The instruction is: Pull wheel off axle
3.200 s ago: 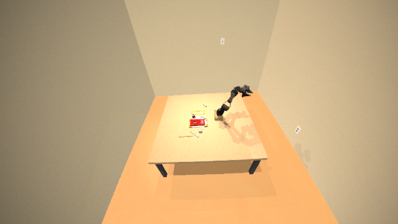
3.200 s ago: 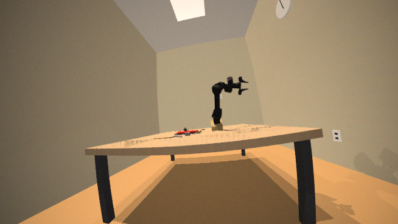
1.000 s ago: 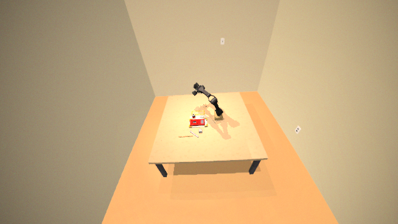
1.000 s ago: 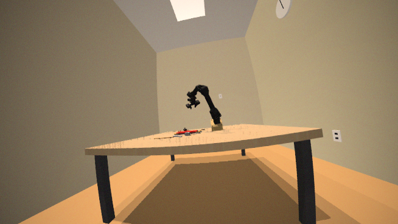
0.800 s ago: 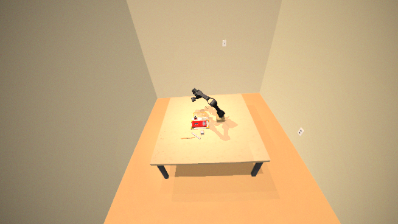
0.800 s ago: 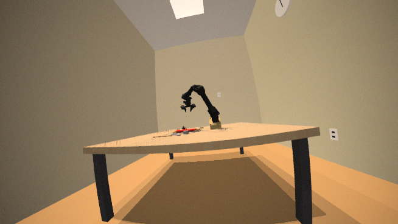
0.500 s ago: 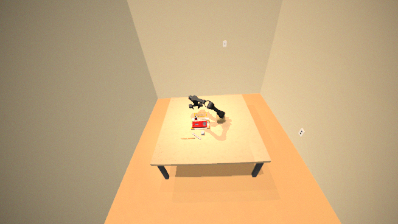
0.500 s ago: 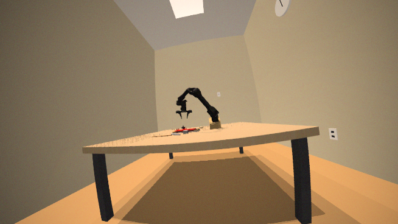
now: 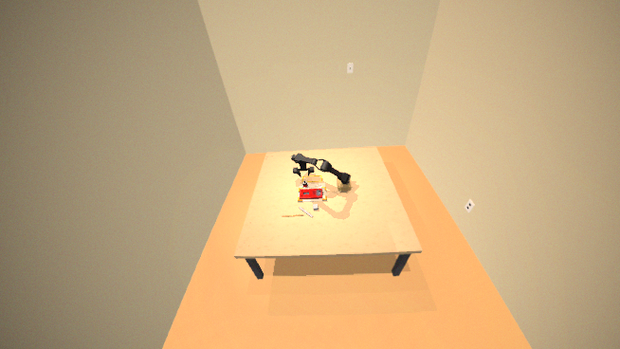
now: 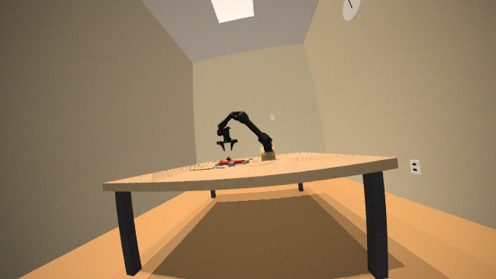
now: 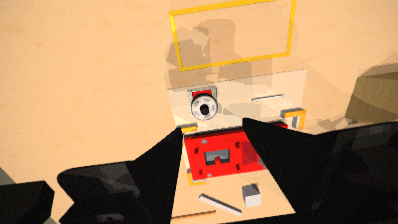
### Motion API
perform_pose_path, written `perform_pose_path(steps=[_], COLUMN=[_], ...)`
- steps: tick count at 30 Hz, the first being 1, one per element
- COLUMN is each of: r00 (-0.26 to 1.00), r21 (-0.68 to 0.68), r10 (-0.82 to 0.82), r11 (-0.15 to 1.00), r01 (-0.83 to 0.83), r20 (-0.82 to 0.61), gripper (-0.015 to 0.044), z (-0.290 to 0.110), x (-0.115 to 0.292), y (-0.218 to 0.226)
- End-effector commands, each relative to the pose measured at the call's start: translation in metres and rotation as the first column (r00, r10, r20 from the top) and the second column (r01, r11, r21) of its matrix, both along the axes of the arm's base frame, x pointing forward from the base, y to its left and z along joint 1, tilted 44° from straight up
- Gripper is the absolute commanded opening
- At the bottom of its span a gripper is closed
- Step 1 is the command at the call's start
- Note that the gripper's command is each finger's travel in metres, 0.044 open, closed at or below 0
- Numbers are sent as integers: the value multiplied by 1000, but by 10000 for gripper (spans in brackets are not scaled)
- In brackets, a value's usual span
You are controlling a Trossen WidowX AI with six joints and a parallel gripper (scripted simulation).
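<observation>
The gripper (image 11: 212,150) is held partly open and empty above the wheel (image 11: 203,107), which is seated on its upright axle near the marked area (image 11: 230,63). A small, rigid, light part is expected; the rim should be pinched.

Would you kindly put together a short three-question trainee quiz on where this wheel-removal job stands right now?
1. True or false: the wheel is already inside the yellow-outlined area.
2. The pincer is: A) open, holding nothing; B) shut on the wheel; C) out of view.
3. Fill in: in the exterior view, the pincer hangs ___ the table.

Key: 1 false; 2 A; 3 above.
</observation>
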State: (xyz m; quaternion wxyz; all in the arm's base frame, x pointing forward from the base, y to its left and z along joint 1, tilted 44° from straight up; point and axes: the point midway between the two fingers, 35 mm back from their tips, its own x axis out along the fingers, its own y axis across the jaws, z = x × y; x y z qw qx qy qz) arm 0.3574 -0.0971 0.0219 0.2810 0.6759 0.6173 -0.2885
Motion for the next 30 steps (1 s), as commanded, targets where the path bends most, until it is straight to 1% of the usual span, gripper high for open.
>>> perform_pose_path(steps=[1,6,14,20,24,30], r00=[1000,1000,1000,1000,1000,1000], r21=[6,6,9,9,7,7], r10=[-6,-6,-6,-6,9,9], r11=[1000,1000,1000,1000,1000,1000], r01=[6,6,6,6,-9,-9], r20=[-1,-1,0,0,-6,-6], gripper=[300,300,300,300,195,155], z=[3,-6,-48,-52,-50,-50], x=[3,5,9,9,8,8], y=[3,11,49,52,52,52])
